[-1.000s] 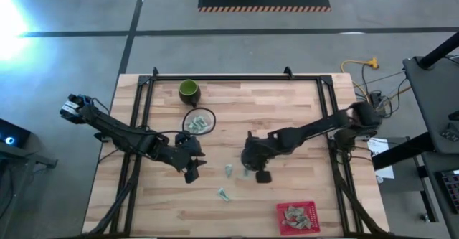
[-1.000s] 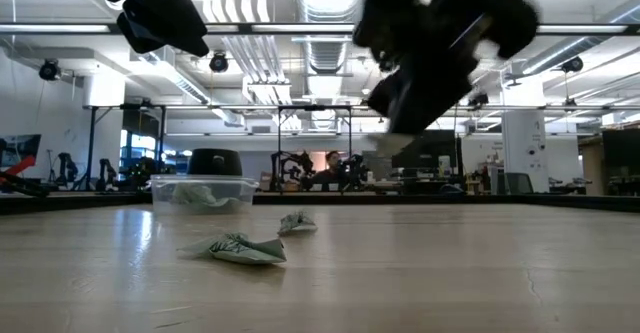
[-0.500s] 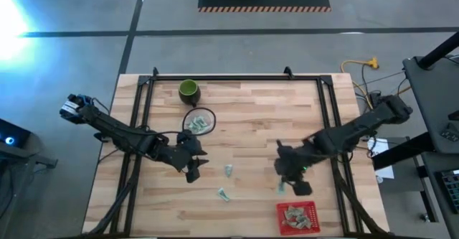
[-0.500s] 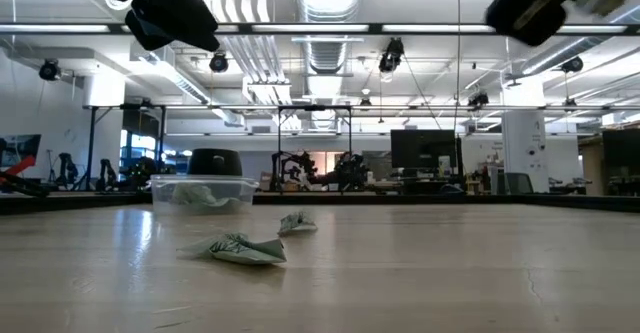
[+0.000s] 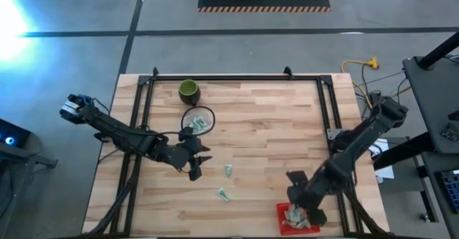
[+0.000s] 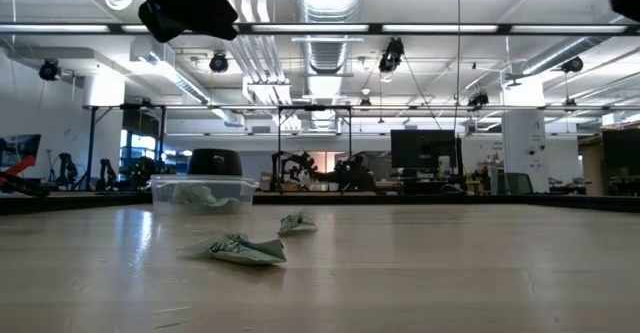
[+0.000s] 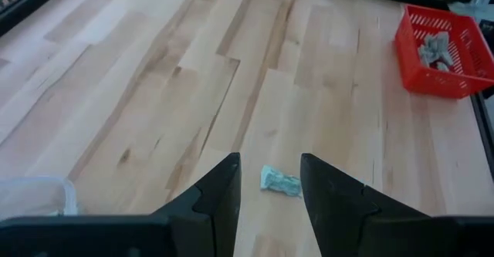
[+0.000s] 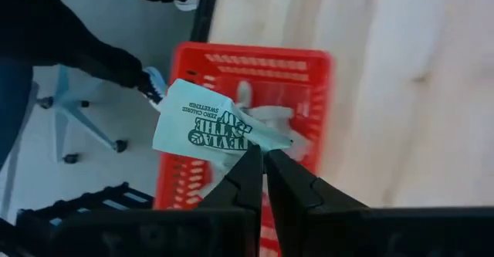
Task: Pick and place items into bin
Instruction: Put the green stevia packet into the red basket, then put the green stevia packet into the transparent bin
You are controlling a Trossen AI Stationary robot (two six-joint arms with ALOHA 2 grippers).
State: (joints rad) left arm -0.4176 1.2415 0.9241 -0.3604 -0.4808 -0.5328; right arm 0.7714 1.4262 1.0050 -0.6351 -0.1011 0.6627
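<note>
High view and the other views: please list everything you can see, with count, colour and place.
Table: one, pale wood, under both arms.
Bin: one, red, near right corner, holds several packets.
Loose packets: two, green-white, mid-table, one farther from the near edge than the other.
Held packet: one, green-white, above the bin.
Clear tub: one, near the cup, packets inside.
Cup: one, dark green, far left part of the table.
Left hand: one, dark, open, beside the loose packets.
Right hand: one, dark, shut on the held packet, over the bin.
</note>
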